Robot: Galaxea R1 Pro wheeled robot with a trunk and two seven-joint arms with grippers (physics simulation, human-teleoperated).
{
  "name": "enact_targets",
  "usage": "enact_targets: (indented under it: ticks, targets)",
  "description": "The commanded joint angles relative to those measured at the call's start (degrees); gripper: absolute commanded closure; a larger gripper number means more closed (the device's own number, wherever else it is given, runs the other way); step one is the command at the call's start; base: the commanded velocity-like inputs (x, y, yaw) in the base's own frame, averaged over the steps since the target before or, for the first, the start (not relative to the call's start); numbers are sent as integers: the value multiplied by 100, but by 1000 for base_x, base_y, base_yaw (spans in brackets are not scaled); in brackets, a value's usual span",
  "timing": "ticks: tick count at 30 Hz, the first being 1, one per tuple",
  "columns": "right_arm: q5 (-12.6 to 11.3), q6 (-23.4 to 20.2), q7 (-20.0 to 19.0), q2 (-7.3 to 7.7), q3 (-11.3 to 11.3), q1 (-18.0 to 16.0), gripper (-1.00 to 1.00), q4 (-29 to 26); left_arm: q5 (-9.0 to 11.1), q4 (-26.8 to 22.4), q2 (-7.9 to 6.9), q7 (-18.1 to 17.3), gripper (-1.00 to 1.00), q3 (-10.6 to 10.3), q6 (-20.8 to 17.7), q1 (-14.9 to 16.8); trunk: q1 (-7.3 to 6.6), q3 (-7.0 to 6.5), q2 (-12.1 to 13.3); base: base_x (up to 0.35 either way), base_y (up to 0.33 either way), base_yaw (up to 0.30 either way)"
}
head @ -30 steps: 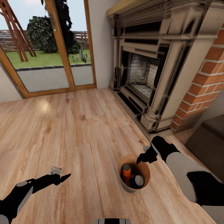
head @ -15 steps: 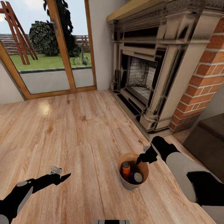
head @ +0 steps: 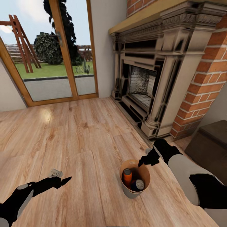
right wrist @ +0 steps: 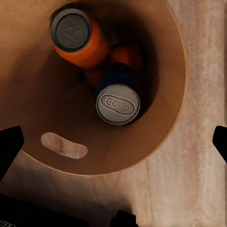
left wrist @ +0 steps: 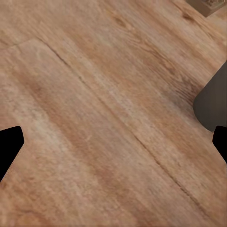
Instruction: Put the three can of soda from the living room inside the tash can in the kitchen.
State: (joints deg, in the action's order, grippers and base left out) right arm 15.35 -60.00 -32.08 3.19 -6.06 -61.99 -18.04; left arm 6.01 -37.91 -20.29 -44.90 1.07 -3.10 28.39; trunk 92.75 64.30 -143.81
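Observation:
The trash can (head: 126, 189), grey outside and brown inside, stands on the light wood floor of the living room. An orange can of soda (head: 127, 176) and a blue one (head: 139, 184) stand inside it, silvery tops up. The right wrist view looks straight down into the trash can (right wrist: 156, 142) at the orange can (right wrist: 78, 38) and the blue can (right wrist: 118, 97), with a further orange shape (right wrist: 128, 54) beneath them. My right gripper (head: 143, 162) hangs open just above the bin's far rim. My left gripper (head: 63, 180) is open over bare floor, well left of the bin.
The ornate beige-and-black fireplace (head: 148, 82) and red-brick chimney (head: 208, 78) rise behind the bin. A dark low cabinet (head: 211, 142) stands at the right. Wood-framed glass doors (head: 53, 53) fill the back left. A dark grey rounded shape (left wrist: 210, 106) shows in the left wrist view.
The head camera has tilted upward, bringing more of the chimney and mantel into the picture. Both arms, the bin and the cans keep their places relative to each other.

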Motion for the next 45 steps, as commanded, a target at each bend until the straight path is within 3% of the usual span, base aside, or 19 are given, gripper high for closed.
enact_targets:
  ticks: [1,3,4,9,16,20,25,28,33,42,45]
  targets:
    - [2,0,0,3,0,1,-100,1,-1,1,1,2,-100,0,-1,0,-2,-23,2,0,0,0]
    - [1,0,-4,5,0,3,-100,2,-2,2,4,4,-100,-1,-5,0,-7,-67,5,0,0,0]
    - [0,0,1,14,0,316,-100,-113,-3,3,13,94,-100,-1,-7,3,-10,-89,6,0,0,0]
    - [-1,0,178,15,0,639,-100,-457,-9,3,45,340,-100,-6,6,2,-23,-200,13,0,0,0]
    - [-7,0,472,8,19,1460,-100,-1462,-12,13,99,630,-100,-16,33,0,-41,-355,22,0,0,0]
    - [-6,41,505,31,28,1798,-100,-1636,-16,38,165,1055,-100,-18,51,0,-51,-444,27,0,0,0]
    - [-6,498,503,210,30,2136,-100,-1678,-19,284,261,1561,-100,-20,91,0,-64,-555,34,0,0,0]
    - [-6,659,493,366,25,2336,-100,-1689,-26,618,285,1913,-100,-19,308,0,-72,-621,38,0,0,0]
    - [6,1011,473,496,19,2611,-100,-1697,-22,1003,294,2067,-100,-19,451,0,-85,-732,45,0,0,0]
    - [19,1436,464,763,-6,2970,-100,-1694,-21,1157,297,2124,-100,-16,508,-5,-108,-931,57,0,0,0]
    - [20,1789,461,851,-12,3188,-100,-1682,-19,1278,297,2133,-100,-9,697,-14,-172,-985,173,0,0,0]
